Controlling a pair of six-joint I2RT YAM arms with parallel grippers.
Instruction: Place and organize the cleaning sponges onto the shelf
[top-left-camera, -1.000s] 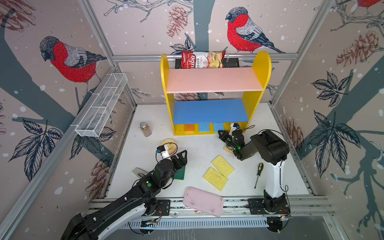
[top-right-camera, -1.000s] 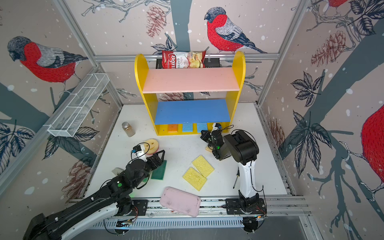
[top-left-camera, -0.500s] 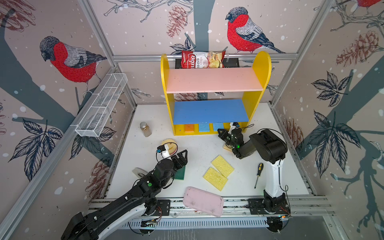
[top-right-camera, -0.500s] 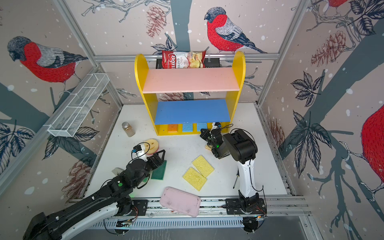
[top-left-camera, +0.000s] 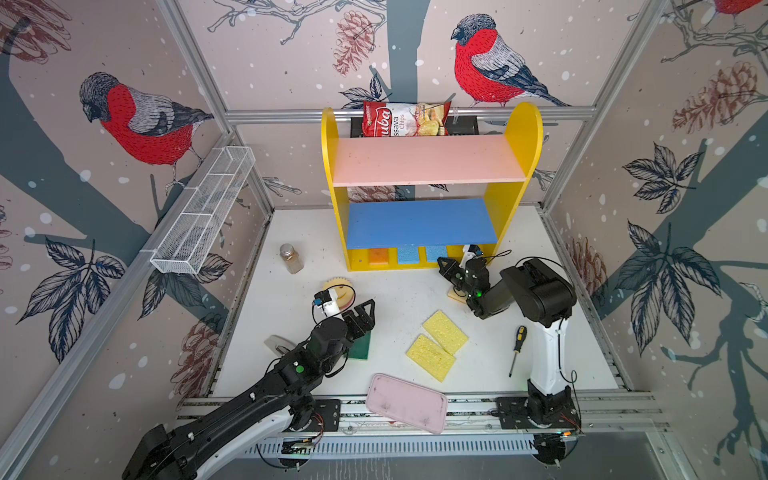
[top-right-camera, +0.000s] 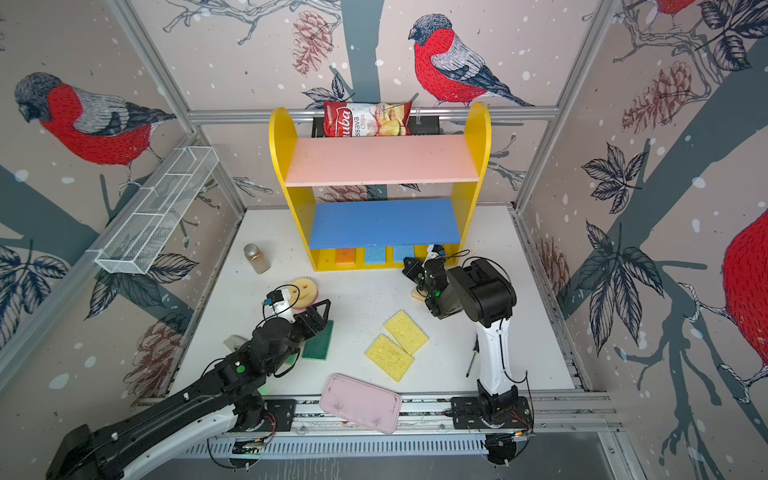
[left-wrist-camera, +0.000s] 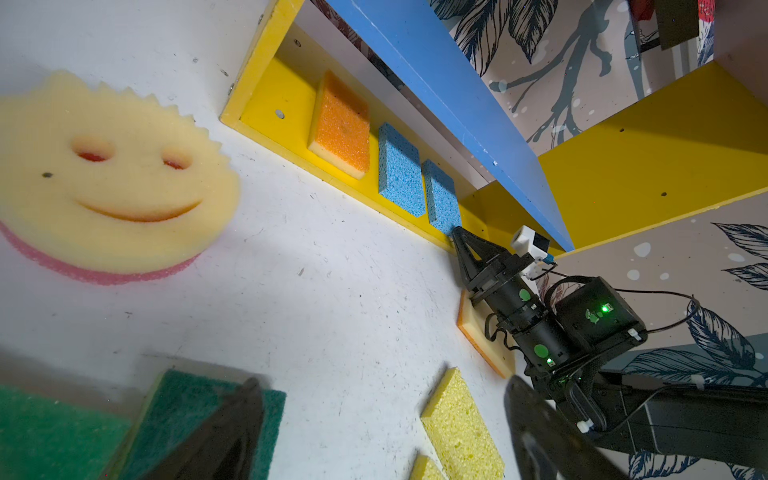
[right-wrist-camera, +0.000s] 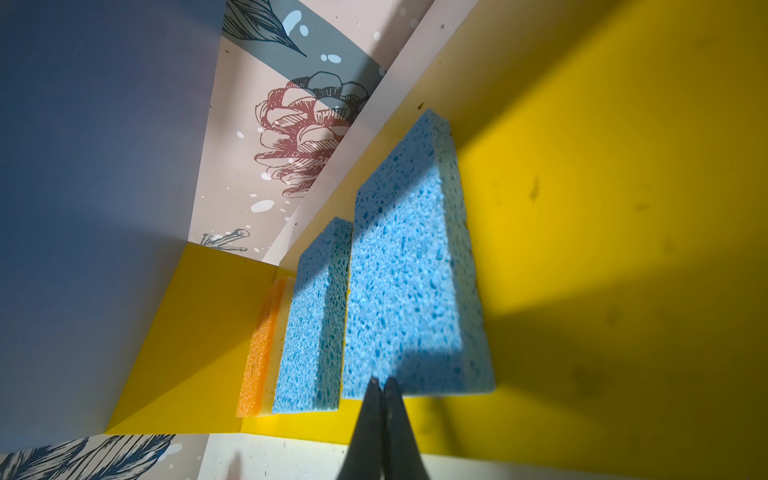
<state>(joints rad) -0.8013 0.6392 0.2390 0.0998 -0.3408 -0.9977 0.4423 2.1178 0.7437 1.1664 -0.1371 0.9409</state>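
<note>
Walls papered with bullfinches and pine cones enclose a white surface. On the left wall hangs a white wire mesh rack, and a small spice jar stands on the surface below it. To its right lies the round smiley-face sponge, face up. The left end effector hovers just nearer than it, fingers spread wide apart and holding nothing, above a green sponge. A pink tray sits at the near edge. Right of the green sponge, two yellow sponges lie flat, touching.

At the far middle stands the shelf, with a cassava chips bag behind its top. The pink and blue boards are bare. On the yellow base an orange sponge and two blue sponges lie in a row. The right end effector, its fingers pressed together and empty, points at the near edge of the right blue sponge; contact cannot be told. A tan sponge lies under that arm, and a screwdriver lies further right.
</note>
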